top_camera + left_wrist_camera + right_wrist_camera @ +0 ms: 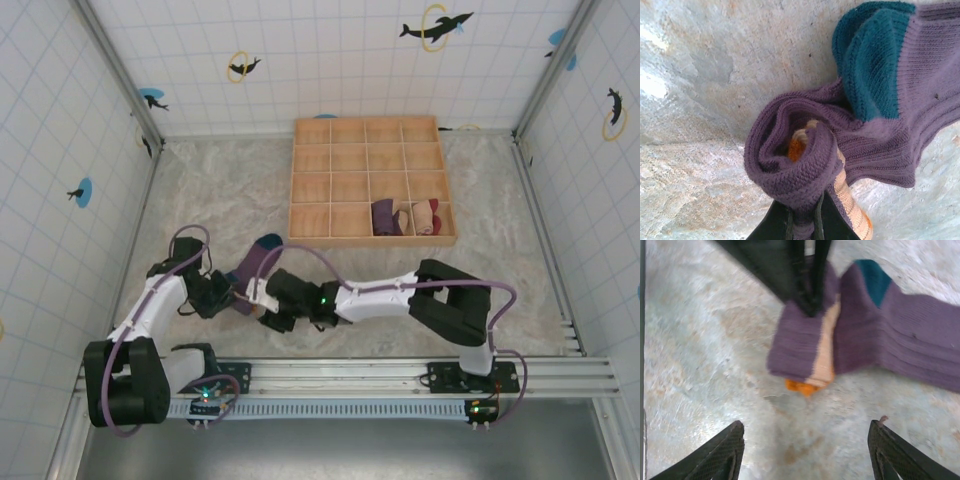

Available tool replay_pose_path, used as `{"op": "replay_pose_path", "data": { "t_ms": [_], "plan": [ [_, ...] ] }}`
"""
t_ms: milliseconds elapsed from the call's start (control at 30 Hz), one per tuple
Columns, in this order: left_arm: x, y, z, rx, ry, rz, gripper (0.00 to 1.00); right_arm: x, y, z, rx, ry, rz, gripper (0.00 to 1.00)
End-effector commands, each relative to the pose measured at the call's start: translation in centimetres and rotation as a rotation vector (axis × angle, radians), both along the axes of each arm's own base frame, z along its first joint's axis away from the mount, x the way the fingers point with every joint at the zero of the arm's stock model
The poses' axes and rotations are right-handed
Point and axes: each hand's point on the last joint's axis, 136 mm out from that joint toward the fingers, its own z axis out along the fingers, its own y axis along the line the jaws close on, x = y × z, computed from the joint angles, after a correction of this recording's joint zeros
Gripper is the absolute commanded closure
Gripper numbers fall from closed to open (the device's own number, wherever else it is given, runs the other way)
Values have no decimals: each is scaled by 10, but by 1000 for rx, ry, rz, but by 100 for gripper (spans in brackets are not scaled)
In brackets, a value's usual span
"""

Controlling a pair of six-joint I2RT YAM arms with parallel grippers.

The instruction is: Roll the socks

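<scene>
Our left end effector (805,220) clamps the half-rolled purple knit sock with teal toe and orange cuff (890,115) on the pale tabletop (200,190); our right end effector (805,450) gapes wide beside it. Two rolled socks (386,217) already sit in the wooden grid tray (370,240); we judge one left.

Purple sock (900,115): soft ribbed knit cloth, matt, slightly fuzzy; teal toe and orange cuff are the same knit (the cream band looks a bit coarser). Tabletop (715,75): pale mottled stone-look surface, matt, rough-grained. Left hand (804,222): black hard plastic, smooth, faint sheen. Right hand (806,430): black fingers (722,455) with fine cross-hatched grip texture, matt. Compartment tray (370,237): bare light wood, matt. Rail (400,372): pale ribbed metal, dull sheen. Right arm's white link (375,298): smooth glossy plastic.
</scene>
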Motion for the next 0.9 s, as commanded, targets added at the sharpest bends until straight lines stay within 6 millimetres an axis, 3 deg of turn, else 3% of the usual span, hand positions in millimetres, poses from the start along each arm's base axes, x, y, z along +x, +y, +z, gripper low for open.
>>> {"op": "replay_pose_path", "data": {
  "t_ms": [0, 233, 500, 667, 867],
  "plan": [
    [-7, -7, 6, -40, 37, -32, 100, 12, 15, 25, 79, -306, 7, 33],
    [-16, -16, 2, -97, 53, -31, 100, -6, 30, 11, 64, -527, 83, 35],
    [-16, -19, 4, -112, 54, -35, 100, -7, 36, -15, 7, -583, 108, 40],
    [-19, -20, 1, -118, 57, -37, 100, 0, 39, -23, -1, -578, 92, 53],
    [-22, -21, 0, -127, 56, -36, 100, 8, 41, -32, 7, -503, 81, 81]
  ]
}}
